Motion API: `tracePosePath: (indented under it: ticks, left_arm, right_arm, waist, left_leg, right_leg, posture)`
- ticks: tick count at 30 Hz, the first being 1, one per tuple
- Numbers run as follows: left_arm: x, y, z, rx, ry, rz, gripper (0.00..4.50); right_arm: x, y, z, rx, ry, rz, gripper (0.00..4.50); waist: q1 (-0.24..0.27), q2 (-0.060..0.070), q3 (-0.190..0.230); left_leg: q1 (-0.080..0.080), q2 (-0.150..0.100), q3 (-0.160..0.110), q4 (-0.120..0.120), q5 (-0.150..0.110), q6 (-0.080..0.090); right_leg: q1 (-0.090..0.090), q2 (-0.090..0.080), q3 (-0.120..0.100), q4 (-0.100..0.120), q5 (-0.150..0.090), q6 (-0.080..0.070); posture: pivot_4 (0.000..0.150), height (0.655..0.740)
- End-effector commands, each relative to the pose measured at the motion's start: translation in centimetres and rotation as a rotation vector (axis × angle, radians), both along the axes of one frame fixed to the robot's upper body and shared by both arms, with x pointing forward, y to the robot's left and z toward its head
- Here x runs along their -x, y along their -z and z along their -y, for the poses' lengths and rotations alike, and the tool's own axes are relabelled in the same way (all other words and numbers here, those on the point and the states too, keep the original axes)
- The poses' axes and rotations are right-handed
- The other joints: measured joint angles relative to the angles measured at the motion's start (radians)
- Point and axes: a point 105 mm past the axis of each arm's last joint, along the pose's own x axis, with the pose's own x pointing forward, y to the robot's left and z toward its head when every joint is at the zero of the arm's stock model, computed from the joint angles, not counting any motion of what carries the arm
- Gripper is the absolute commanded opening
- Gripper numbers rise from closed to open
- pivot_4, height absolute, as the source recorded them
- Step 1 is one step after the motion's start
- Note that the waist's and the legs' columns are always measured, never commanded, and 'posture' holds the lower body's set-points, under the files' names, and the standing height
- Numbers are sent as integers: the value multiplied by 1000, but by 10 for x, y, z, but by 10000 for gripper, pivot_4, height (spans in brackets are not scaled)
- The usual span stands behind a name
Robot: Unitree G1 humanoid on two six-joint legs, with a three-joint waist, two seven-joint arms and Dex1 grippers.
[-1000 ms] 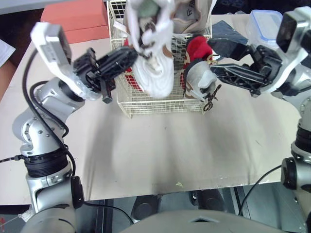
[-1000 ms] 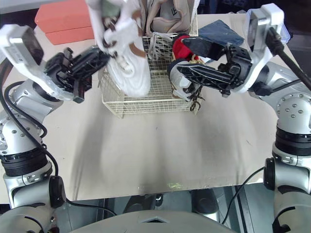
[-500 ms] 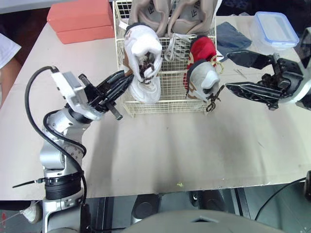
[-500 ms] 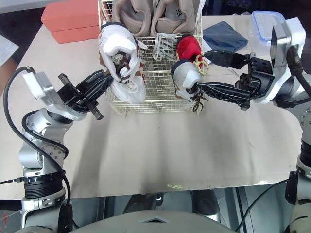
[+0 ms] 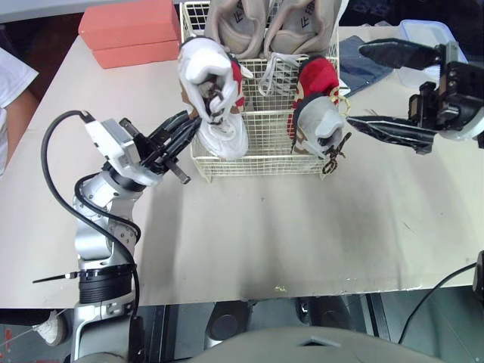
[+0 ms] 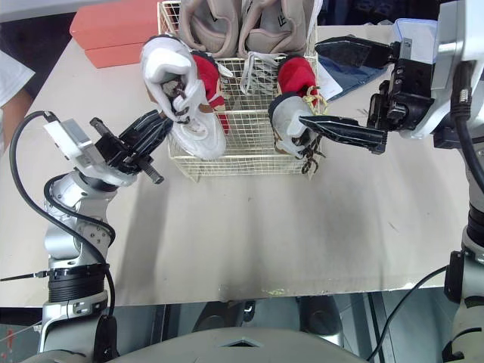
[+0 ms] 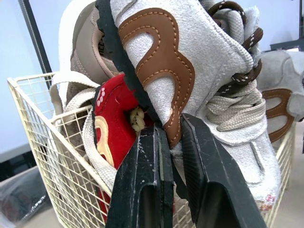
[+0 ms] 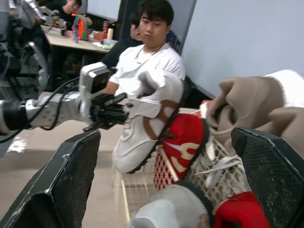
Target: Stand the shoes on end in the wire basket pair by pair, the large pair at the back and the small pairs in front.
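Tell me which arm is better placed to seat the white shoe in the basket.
Likely left: the left claw is shut on the white shoe at the wire basket's left corner; the right claw is open by the grey shoe.

Wire basket [image 5: 257, 162]: cream-white grid. Rear pair [image 5: 265, 23]: beige with white laces. Suede shoe [image 5: 223, 132]: off-white, with a wavy brown overlay stitched in pale thread, dark brown laces and a black sole edge. Red shoe [image 7: 114, 123]: red with a cream motif. Front right pair [image 5: 321, 121]: pale grey and red, brown laces. Left fingers [image 7: 142, 190]: black. Boxes [image 5: 128, 30]: salmon pink. Cloth [image 5: 359, 64]: dark blue. Lidded container [image 5: 420, 30]: clear with a blue rim. Tabletop [image 5: 302, 227]: plain beige, unpatterned
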Motion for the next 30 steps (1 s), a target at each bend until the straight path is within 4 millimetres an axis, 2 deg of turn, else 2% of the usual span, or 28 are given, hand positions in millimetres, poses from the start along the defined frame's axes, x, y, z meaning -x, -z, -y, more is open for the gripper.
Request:
tracePosePath:
  ticks: [1,4,8,19,22,25,27,29,30]
  left_arm:
    - [3,-14,6,-21,-1,88,2300]
    - [5,-15,11,-29,11,103,2300]
    - [9,15,14,-103,53,9,2300]
    - [3,62,5,-191,8,-212,2300]
    - [3,64,3,-164,11,-252,14533]
    - [4,62,1,-140,13,-267,28623]
    - [6,56,-2,-104,20,-258,37111]
    - [9,49,-4,-77,29,-251,44394]
    - [11,45,-5,-68,34,-246,44394]
  right_arm:
    - [4,-8,1,-22,-7,43,43607]
    - [4,-7,2,-32,-14,29,43607]
    - [5,-6,1,-17,-20,24,43607]
    - [7,-5,1,2,-26,19,43607]
    - [7,-4,1,2,-26,18,44024]
    - [6,-4,1,4,-24,18,44024]
    - [6,-4,2,5,-23,17,44024]
    - [6,-4,2,6,-21,16,44024]
    - [6,-4,2,7,-19,16,44024]
  waist:
    - [0,0,0]
    - [-3,0,0]
    - [-8,0,0]
    - [-7,1,-1]
    - [-7,6,-3]
    - [-5,7,-4]
    - [-5,7,-4]
    - [-7,8,-4]
    - [-8,8,-4]
  left_leg:
    - [0,0,0,0,0,0]
    - [0,0,0,0,0,0]
    - [0,0,0,0,0,0]
    - [0,0,-1,0,0,0]
    - [1,0,-1,0,0,0]
    - [5,0,-1,-1,0,0]
    - [17,0,1,-7,-3,5]
    - [23,0,1,-11,-3,5]
    - [26,1,1,-11,-3,5]
  right_leg:
    - [0,0,0,0,0,0]
    - [0,0,0,0,0,0]
    - [0,0,0,0,0,0]
    - [0,0,0,0,0,0]
    - [0,0,0,0,0,0]
    - [4,0,0,0,0,0]
    - [14,0,2,-1,0,0]
    - [18,0,3,-2,0,0]
    - [20,1,3,-2,0,0]
  posture:
    - [1500,7400]
    - [1500,7400]
    - [1500,7400]
    - [1500,7400]
    - [1500,7400]
    - [1500,7400]
    - [1500,7400]
    - [1500,7400]
    - [1500,7400]
